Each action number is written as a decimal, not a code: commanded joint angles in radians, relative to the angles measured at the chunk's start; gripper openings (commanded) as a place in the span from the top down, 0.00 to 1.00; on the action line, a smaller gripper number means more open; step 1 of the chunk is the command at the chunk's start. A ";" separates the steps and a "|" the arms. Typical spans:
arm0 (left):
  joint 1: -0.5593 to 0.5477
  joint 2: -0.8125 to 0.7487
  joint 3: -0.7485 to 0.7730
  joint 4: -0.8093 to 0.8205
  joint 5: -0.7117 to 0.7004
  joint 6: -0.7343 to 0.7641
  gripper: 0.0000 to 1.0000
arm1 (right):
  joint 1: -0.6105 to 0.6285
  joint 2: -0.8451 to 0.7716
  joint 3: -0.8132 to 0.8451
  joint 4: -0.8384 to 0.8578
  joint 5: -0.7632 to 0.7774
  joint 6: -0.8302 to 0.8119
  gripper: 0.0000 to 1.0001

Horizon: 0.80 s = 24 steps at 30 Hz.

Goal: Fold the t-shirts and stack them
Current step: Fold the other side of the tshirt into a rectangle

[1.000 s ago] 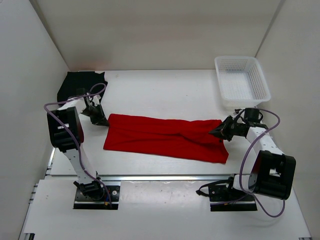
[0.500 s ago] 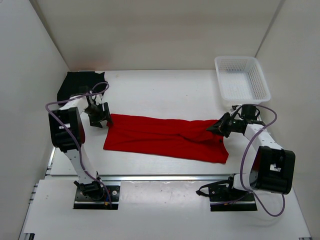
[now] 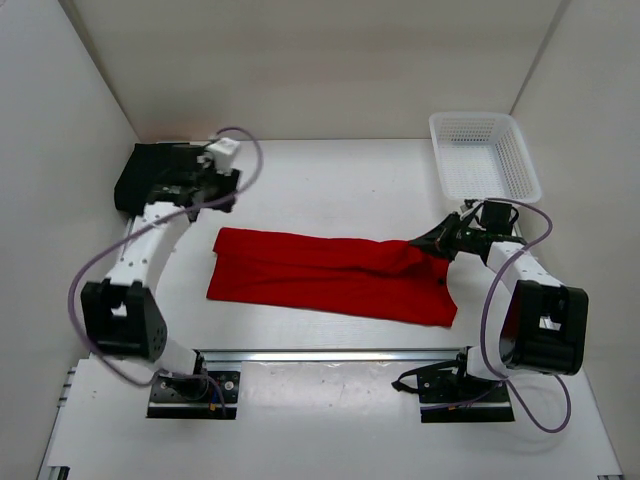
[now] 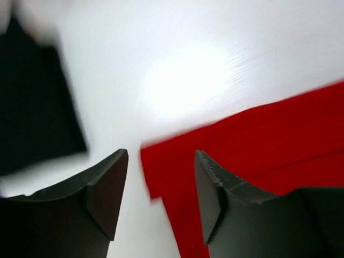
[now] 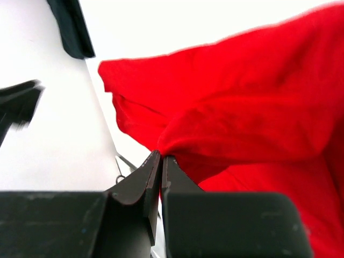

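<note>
The red t-shirt (image 3: 330, 275) lies as a long folded strip across the middle of the table. My right gripper (image 3: 428, 243) is shut on a raised fold of its right end; in the right wrist view the jaws (image 5: 161, 157) pinch red cloth (image 5: 242, 107). My left gripper (image 3: 207, 187) hangs open above the table behind the strip's left end. In the left wrist view its fingers (image 4: 105, 193) stand apart over the red t-shirt's corner (image 4: 177, 172), holding nothing. The black t-shirt (image 3: 145, 170) lies in the back left corner, also seen as black cloth (image 4: 32, 123).
A white mesh basket (image 3: 485, 160) stands at the back right. White walls close in the table on the left, back and right. A metal rail (image 3: 330, 355) runs along the near edge between the arm bases.
My left gripper opened, let go of the red t-shirt's left end, and rose back toward the black t-shirt. My right gripper lifted the right end slightly, still shut on it.
</note>
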 commanded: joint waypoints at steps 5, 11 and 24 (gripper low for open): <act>-0.551 -0.004 -0.031 0.241 0.211 0.465 0.45 | 0.019 0.083 0.072 0.226 0.048 0.145 1.00; -0.794 0.111 -0.071 0.422 0.371 0.599 0.49 | 0.012 0.090 0.023 0.335 0.077 0.212 1.00; -0.902 0.246 -0.463 1.160 0.363 1.096 0.68 | 0.018 0.151 -0.019 0.440 0.033 0.263 1.00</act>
